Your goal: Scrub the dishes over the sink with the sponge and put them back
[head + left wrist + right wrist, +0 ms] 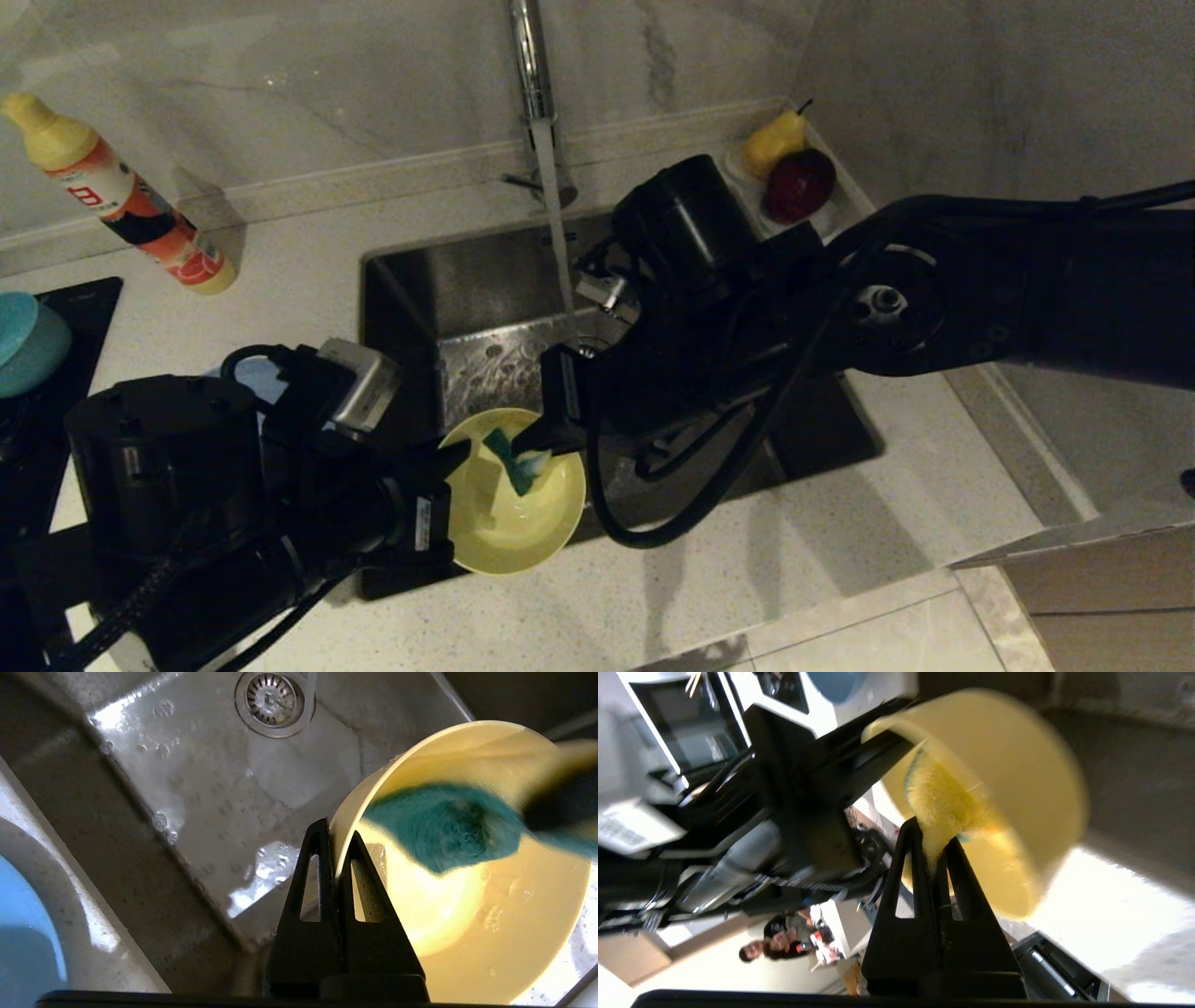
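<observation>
Pale-yellow bowl (513, 509) held tilted over the near edge of the sink (485, 280), at about 7 to 8 o'clock of the basin in the head view. Left pincer (457, 459) clamps the bowl's rim at its 9 o'clock side; in the left wrist view one finger (312, 877) lies outside the wall and the other inside. Right pincer (551, 439) reaches in from 1 o'clock and grips one end of the sponge (515, 464), jaws narrow on it. Sponge lies inside the bowl, teal face (444, 826) turned toward the left wrist camera, yellow face (938, 807) toward the right wrist camera.

Water falls from the tap (532, 65) at 12 o'clock of the sink onto the wet floor beside the drain (273, 700). Teal bowl (28, 341) stands on a dark hob at 9 o'clock of the head view. Bottle (121, 201) stands on the bench (840, 560) at 10 o'clock. White dish (756, 201) with a pear (773, 140) and a red fruit (801, 184) sits at 1 o'clock of the sink. Two people (773, 947) appear small in the right wrist view's background.
</observation>
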